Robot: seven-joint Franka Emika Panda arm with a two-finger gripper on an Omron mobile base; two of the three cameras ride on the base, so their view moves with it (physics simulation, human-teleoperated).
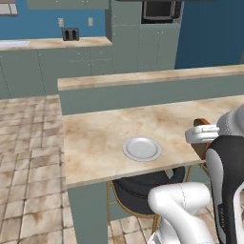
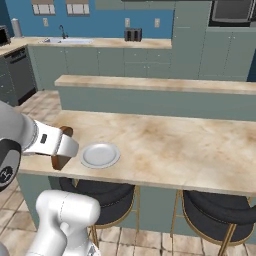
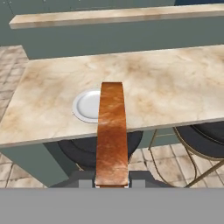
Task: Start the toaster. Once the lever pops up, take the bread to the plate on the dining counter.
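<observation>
Gripping the bread (image 3: 112, 133) edge-on between its closed fingers, the hand (image 3: 112, 183) sits at the bottom middle of the hand view, the brown crust running up the frame and covering the right rim of the plate (image 3: 86, 106). The plate lies flat on the beige surface (image 3: 175, 96), near its front edge, at the middle left of that view. In the right base view the hand (image 2: 61, 149) is at the left, beside the surface's left end, with the brown slice (image 2: 62, 146) showing behind it and the plate (image 2: 100, 155) just to its right. In the left base view the plate (image 1: 142, 148) is at the centre and the bread (image 1: 203, 138) at the right edge. The toaster (image 2: 133, 34) stands on the far kitchen surface (image 2: 100, 43) at the top of the frame. 2 dark stools (image 2: 220, 210) sit under the near surface.
</observation>
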